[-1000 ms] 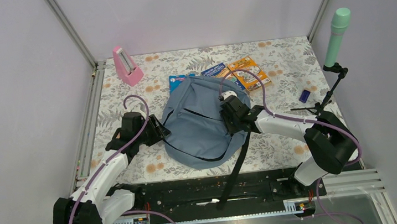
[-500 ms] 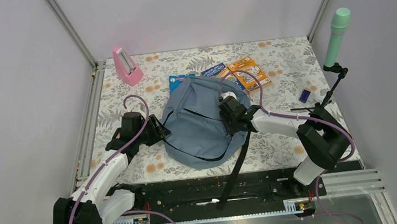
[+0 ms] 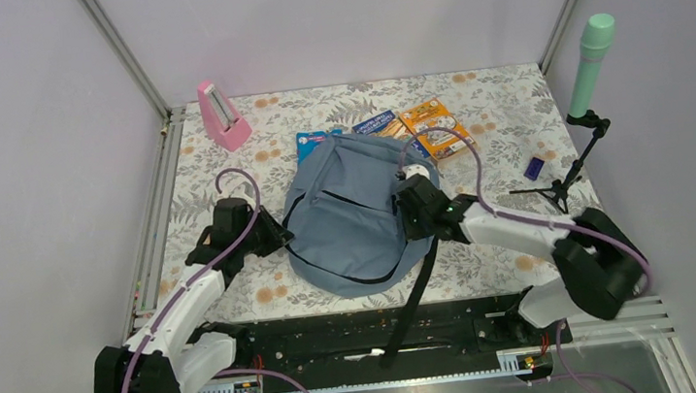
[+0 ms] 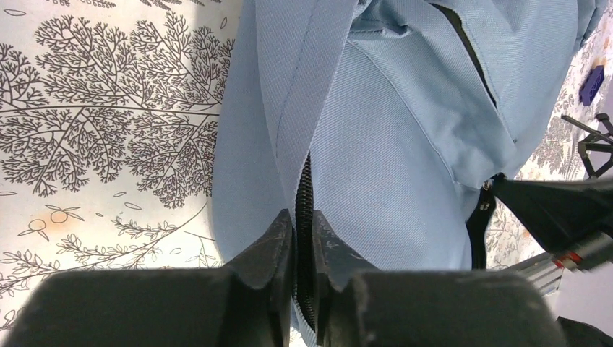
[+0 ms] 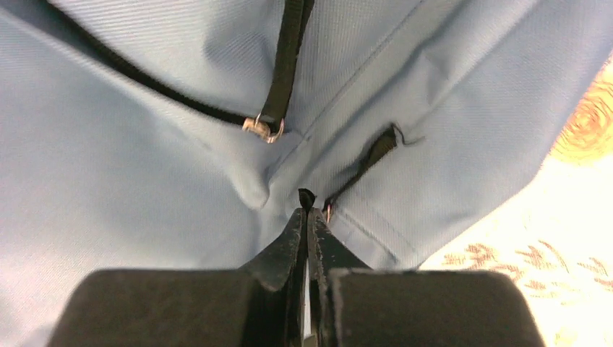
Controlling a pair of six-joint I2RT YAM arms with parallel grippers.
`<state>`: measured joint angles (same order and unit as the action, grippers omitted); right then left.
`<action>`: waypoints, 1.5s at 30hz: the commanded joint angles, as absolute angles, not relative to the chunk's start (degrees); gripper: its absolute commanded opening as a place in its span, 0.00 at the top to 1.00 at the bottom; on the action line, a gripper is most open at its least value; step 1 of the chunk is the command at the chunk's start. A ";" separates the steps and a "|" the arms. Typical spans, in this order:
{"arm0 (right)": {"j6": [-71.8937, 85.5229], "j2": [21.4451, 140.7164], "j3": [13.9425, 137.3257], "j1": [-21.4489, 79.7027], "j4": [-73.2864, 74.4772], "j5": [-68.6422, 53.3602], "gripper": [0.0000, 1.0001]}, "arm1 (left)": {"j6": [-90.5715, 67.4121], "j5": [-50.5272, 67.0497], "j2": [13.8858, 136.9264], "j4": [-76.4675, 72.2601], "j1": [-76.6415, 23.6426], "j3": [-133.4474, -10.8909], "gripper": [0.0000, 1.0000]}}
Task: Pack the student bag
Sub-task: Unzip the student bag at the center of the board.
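while the student bag [image 3: 350, 206] lies flat, left gripper [image 4: 303, 220] pinches it

Floral table [image 3: 501, 112]: student bag [image 3: 352, 225], books [image 3: 420, 125], metronome [image 3: 222, 117]

Centrally the student bag [image 3: 347, 226], books [image 3: 434, 127] just behind, metronome [image 3: 222, 117] back left, microphone [image 3: 592, 63] right

Grey-blue student bag [image 3: 347, 221], floral-print table [image 3: 501, 112], pink metronome [image 3: 221, 115]
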<state>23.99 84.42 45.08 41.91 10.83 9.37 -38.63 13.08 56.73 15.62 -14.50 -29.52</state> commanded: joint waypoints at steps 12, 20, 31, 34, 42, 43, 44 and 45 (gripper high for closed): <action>29.87 63.18 39.54 51.66 6.68 7.34 1.00 | -43.72 10.55 53.34 9.59 -14.33 -25.94 1.00; 31.10 65.30 38.48 56.81 5.50 6.25 1.00 | -47.82 10.24 52.57 5.54 -14.33 -23.56 1.00; 34.12 66.13 40.23 62.72 4.74 4.74 1.00 | -48.99 7.13 50.93 5.67 -14.33 -23.43 1.00; 35.13 65.56 40.68 64.04 4.64 4.74 1.00 | -49.36 6.78 50.40 5.73 -14.33 -23.09 1.00; 40.17 63.21 41.89 68.72 2.61 7.75 1.00 | -49.75 5.73 49.03 6.14 -14.33 -22.64 1.00; 41.03 62.61 41.72 69.53 1.99 8.86 1.00 | -49.87 5.41 48.72 6.24 -14.33 -22.55 1.00; 41.88 62.00 41.53 70.39 0.92 9.78 1.00 | -49.98 5.09 48.34 6.32 -14.33 -22.44 1.00; 42.58 61.83 41.18 71.14 -1.30 10.29 1.00 | -50.13 4.71 48.11 6.31 -14.33 -22.34 1.00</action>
<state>37.76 64.93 38.61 68.14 6.76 7.33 -48.99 7.29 50.06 9.39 -14.44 -22.74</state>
